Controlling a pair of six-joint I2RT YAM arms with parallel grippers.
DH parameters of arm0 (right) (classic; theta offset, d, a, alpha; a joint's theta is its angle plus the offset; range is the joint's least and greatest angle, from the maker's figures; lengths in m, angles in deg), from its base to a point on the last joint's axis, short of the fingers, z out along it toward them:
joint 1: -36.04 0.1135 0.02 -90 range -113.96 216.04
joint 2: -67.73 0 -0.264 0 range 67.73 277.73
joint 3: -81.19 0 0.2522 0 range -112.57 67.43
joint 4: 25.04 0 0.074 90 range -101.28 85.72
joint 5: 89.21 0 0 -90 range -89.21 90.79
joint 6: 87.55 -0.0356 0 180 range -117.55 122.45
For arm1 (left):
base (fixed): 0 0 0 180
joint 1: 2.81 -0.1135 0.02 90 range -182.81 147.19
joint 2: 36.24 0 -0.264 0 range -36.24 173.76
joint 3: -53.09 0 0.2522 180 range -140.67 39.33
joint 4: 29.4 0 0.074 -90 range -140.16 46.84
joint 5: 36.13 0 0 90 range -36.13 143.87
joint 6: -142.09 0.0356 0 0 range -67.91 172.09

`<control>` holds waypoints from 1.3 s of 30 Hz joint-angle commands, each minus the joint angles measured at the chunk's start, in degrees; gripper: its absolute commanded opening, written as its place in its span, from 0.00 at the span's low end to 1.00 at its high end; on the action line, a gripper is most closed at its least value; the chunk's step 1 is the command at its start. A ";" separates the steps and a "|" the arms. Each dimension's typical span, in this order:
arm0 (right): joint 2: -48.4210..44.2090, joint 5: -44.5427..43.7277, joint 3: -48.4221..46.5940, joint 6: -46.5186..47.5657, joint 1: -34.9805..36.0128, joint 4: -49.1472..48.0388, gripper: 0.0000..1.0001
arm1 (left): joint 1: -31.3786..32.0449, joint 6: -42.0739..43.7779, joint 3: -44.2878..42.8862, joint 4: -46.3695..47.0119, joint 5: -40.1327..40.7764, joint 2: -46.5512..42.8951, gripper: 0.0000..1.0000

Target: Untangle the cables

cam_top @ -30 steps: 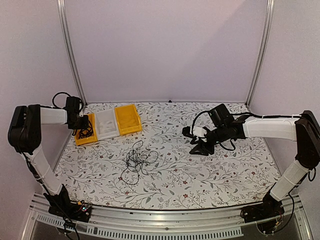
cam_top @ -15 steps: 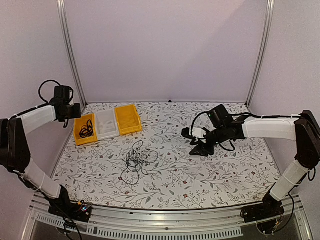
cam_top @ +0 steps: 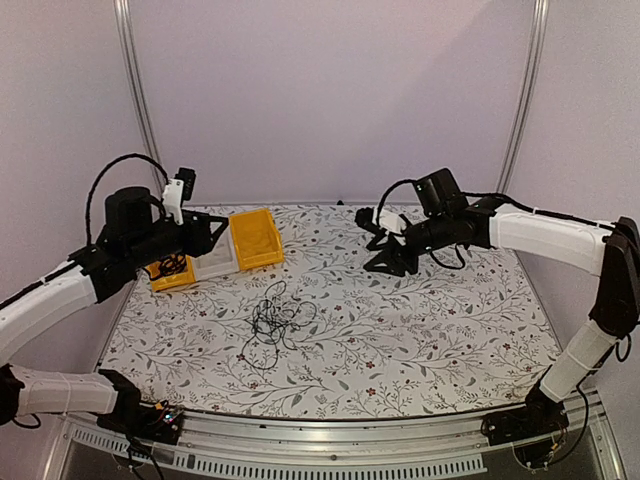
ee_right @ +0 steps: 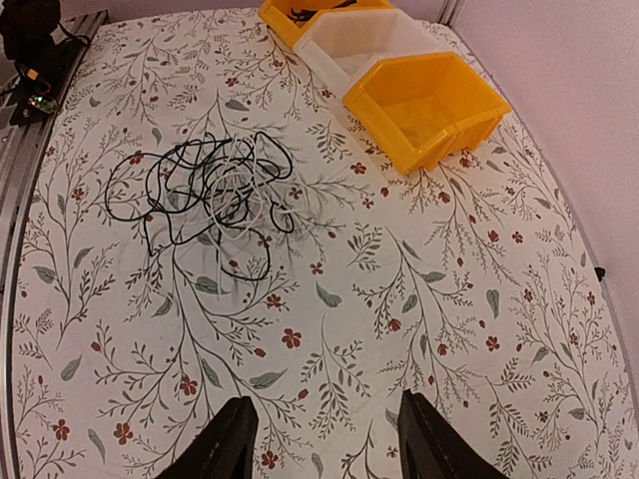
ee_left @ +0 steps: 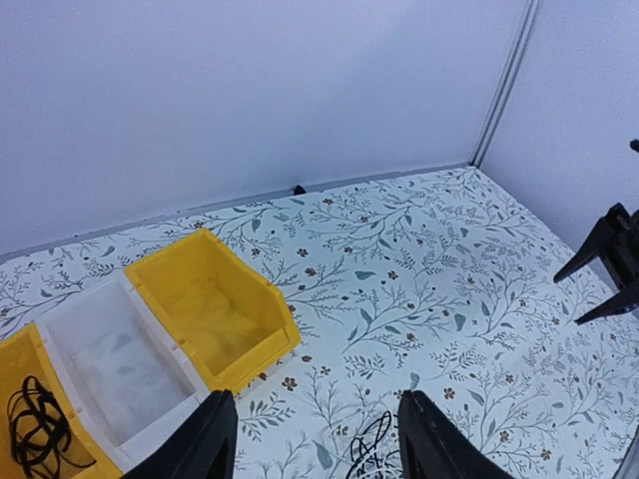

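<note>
The cables lie open on all sides; bins stand near, far-left.

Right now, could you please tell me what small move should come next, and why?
Probably bring the left gripper down onto the tangle of cables and pinch one outer loop. It is open and empty, the tangle's edge shows between its fingers, and one coiled cable lies in the leftmost yellow bin. The right gripper is open too.

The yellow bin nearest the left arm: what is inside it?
A coil of thin black cable lies inside the yellow bin. The left wrist view cuts off part of it, and the left arm covers part in the top view, so more may be hidden.
</note>
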 commanded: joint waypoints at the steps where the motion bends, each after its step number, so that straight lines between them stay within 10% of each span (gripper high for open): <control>1: 3.79 4.81 -5.94 -4.43 0.13 2.12 0.52 | 9.70 -4.09 4.93 5.73 2.56 2.86 0.56; 14: 25.97 -1.35 -26.75 -8.49 6.94 2.35 0.55 | 20.90 -20.06 8.97 6.22 21.39 16.33 0.56; 30: 44.20 0.81 -43.49 -8.04 11.72 2.75 0.55 | 21.37 -25.15 15.37 5.79 22.53 9.44 0.55; 39: 45.08 6.92 -44.73 -8.92 12.41 0.29 0.19 | 22.00 -23.11 15.47 10.82 19.92 14.68 0.55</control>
